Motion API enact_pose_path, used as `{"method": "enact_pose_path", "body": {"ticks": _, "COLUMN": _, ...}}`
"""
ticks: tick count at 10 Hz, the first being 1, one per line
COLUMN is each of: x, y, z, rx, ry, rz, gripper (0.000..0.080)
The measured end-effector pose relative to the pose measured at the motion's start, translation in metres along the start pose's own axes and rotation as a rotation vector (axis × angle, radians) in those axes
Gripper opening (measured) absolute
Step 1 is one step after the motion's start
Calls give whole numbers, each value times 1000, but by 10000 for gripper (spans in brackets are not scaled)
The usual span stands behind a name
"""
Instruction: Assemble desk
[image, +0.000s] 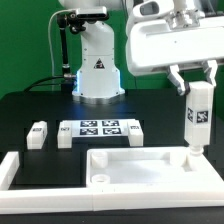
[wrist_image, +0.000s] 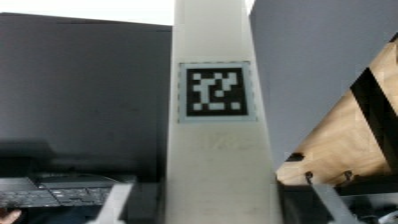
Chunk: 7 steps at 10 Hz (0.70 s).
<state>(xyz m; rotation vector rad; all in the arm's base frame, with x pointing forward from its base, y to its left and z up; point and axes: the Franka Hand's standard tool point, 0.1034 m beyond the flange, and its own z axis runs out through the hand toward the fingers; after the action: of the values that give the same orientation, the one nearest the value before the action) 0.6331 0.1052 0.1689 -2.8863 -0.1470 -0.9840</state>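
Note:
The white desk panel (image: 140, 172) lies rim-up at the front of the black table. My gripper (image: 195, 88) is shut on a white square leg post (image: 195, 118) and holds it upright. The post's lower end is at the panel's far corner on the exterior view's right; I cannot tell whether it sits in the hole there. In the wrist view the post (wrist_image: 215, 90) fills the middle with its tag facing the camera, and my gripper (wrist_image: 214, 208) clamps it from both sides. Three loose leg posts (image: 38, 133) (image: 66, 134) (image: 135, 131) lie on the table behind the panel.
The marker board (image: 100, 127) lies between the loose posts, in front of the robot base (image: 97, 68). A white L-shaped border bar (image: 10, 168) runs along the exterior view's left and front. A wooden piece (wrist_image: 347, 130) and a keyboard (wrist_image: 54, 190) show beyond the table.

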Motion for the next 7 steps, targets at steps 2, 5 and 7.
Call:
{"method": "enact_pose_path", "body": {"ticks": 2, "x": 1, "y": 6, "z": 10, "rx": -10, "ry": 2, "rz": -16, "gripper": 290}}
{"method": "enact_pose_path", "body": {"ticks": 5, "x": -6, "y": 14, "z": 22, "rx": -17, "ry": -13, "rz": -20, "gripper": 290}}
{"method": "enact_pose_path", "body": {"ticks": 7, "x": -3, "y": 13, "z": 28, "rx": -16, "ry": -12, "rz": -21, "gripper": 290}}
